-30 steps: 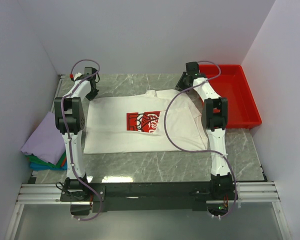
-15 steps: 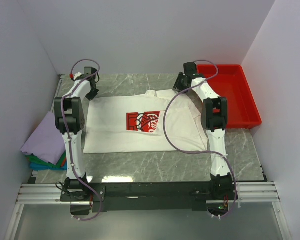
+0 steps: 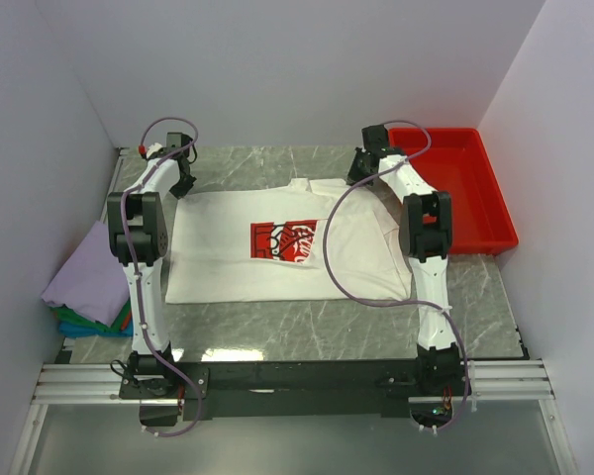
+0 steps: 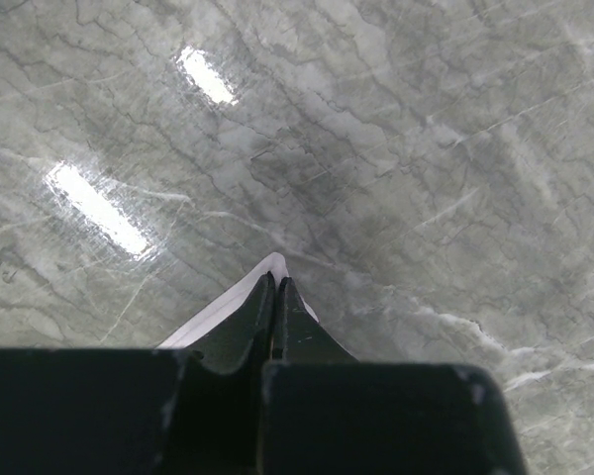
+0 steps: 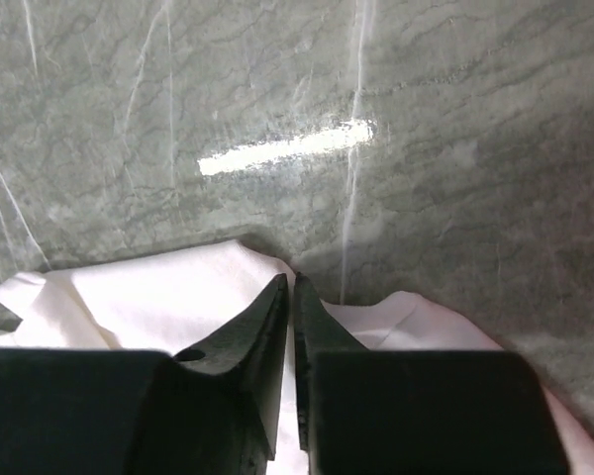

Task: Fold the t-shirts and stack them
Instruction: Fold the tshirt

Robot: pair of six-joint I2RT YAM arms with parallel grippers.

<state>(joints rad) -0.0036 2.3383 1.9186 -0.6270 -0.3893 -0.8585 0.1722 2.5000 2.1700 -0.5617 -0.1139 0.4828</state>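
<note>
Grey marble tabletop (image 3: 277,327) boxed in by plain white walls (image 3: 277,69), with a red tray (image 3: 457,188) at the far right and a folded stack at the left edge, lavender t-shirt (image 3: 89,277) on top of green and blue. Spread flat mid-table, white t-shirt (image 3: 228,262) with long axis running left to right, red print (image 3: 283,240) facing up and turned sideways, collar end unclear. Clamped fully closed on its far left corner, left gripper (image 4: 277,282); narrowed to a thin slit over a fold at its far right edge, right gripper (image 5: 289,282), white cloth pinched at the tips.
</note>
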